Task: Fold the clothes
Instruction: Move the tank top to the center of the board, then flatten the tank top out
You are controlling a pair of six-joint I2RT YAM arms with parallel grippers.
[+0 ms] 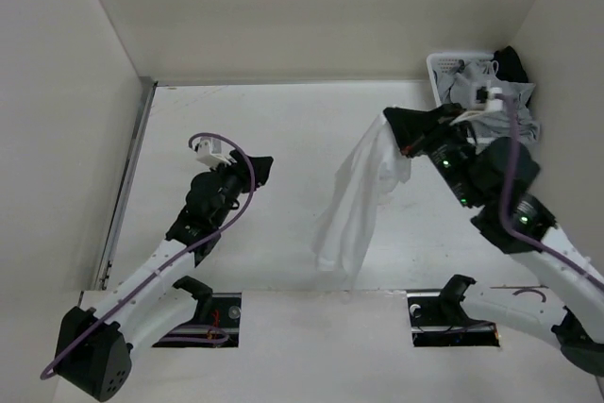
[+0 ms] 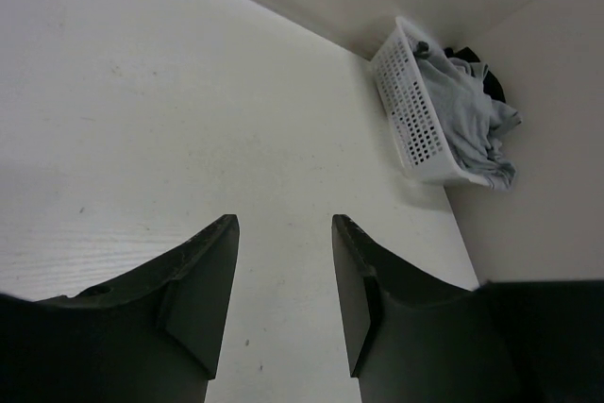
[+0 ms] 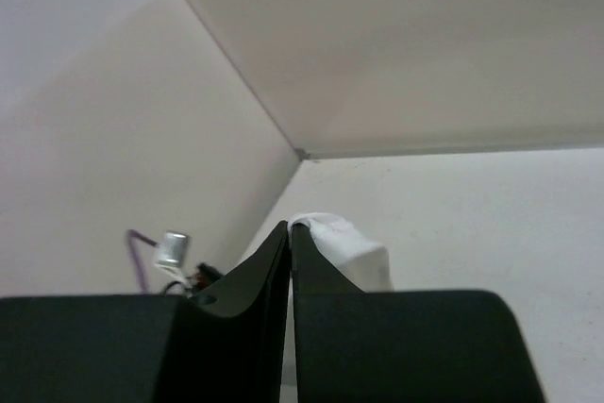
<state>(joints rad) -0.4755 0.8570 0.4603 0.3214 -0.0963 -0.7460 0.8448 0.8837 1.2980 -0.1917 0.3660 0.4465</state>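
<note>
On the left, the left gripper (image 1: 260,171) hangs over the white table (image 1: 283,115), well apart from the garment. The overhead view shows only its dark bulk. Its own wrist camera shows more: the two fingers (image 2: 203,280) are partly open, with only bare tabletop between them. That camera looks across to the far right corner, where a white basket (image 2: 408,110) holds a grey garment (image 2: 467,115) that spills over its rim, with a black garment (image 2: 491,82) behind it.

Right of centre, the white top (image 1: 363,191) hangs in a long crumpled drape. Its upper end is bunched at the right gripper (image 1: 394,126) and its lower end trails down to the near middle of the table. The overhead view shows this whole drape. The right wrist camera shows only a small white fold (image 3: 344,247) just beyond the fingertips, where the fingers (image 3: 269,266) are pressed nearly together, pinching the fabric.

At the far right, the overhead view shows the basket (image 1: 444,68) partly hidden behind the right arm.
</note>
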